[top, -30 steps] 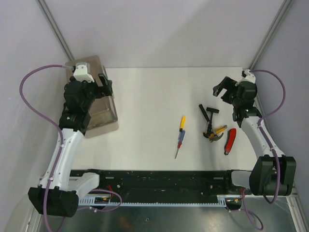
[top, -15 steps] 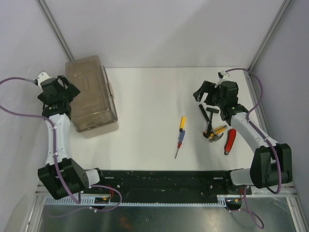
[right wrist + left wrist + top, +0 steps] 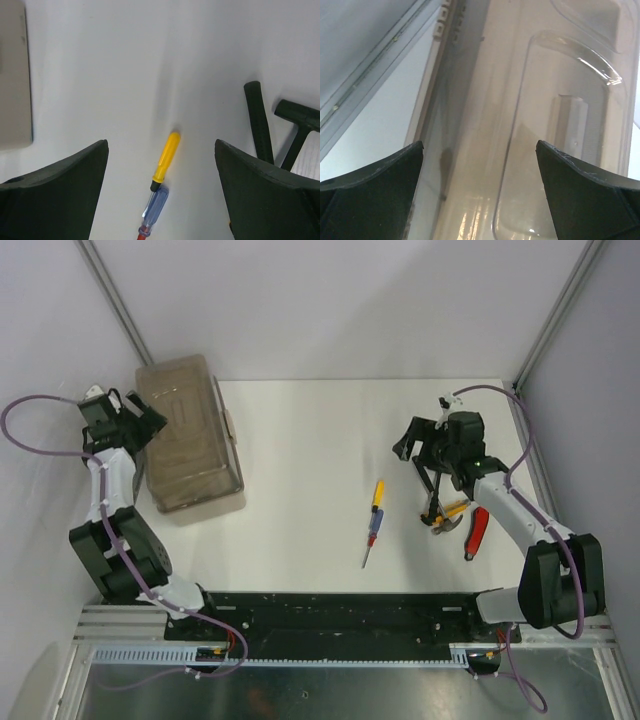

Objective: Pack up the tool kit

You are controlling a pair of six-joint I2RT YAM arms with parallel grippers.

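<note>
The toolbox (image 3: 190, 435) sits at the far left edge of the table (image 3: 300, 420) with its cloudy lid shut. The tools lie well apart from it on the right: two screwdrivers together near the middle, then the hammer (image 3: 432, 495), pliers (image 3: 455, 508) and red-handled tool (image 3: 477, 530) in a tight cluster.

The left gripper (image 3: 132, 422) hangs at the box's left side with its fingers spread wide, holding nothing, and its camera looks down on the lid. The right gripper (image 3: 415, 445) hovers over the far end of the cluster, also wide open and empty.

The main risk is probably the closed lid, since nothing can go in until it is opened. A push or a pull from the left side could slide the light box across the table, or off its edge, rather than open it. On the right, the hammer and pliers overlap, so closing on one may drag or flip the other. The hammer could also swing in the grip if it is taken near one end.

The box's latch can be made out on its right side. From above, the right gripper covers the top of the hammer. A separate dark bar (image 3: 260, 122) beside the hammer cannot be identified. The right wrist view cuts off the blue screwdriver's tip and misses the pliers and the red-handled tool entirely.
</note>
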